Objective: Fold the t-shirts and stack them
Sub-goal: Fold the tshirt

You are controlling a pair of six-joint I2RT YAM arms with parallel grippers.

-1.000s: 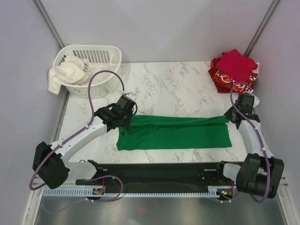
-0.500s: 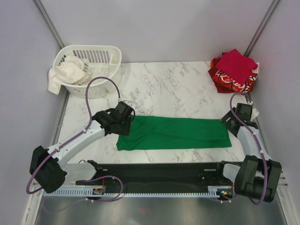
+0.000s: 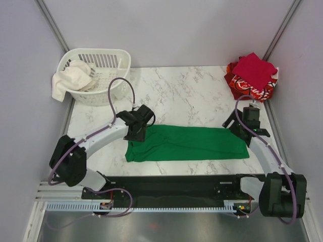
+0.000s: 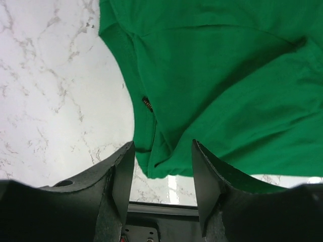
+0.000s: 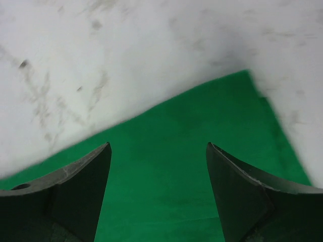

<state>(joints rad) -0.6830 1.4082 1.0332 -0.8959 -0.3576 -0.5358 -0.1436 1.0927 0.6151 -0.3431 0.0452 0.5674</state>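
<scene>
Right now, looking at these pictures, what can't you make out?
- Top view: the left hand covers a corner of the green t-shirt.
- Top view: the crimson t-shirt hides most of the red t-shirt's print.
- Left wrist view: the small tag on the green cloth is too small to read.
- Right wrist view: blurred, so the green t-shirt's weave is lost.

A lab test cell: marble-look tabletop (image 3: 181, 85) boxed by plain grey panels, aluminium rail (image 3: 151, 206) at its near edge.
</scene>
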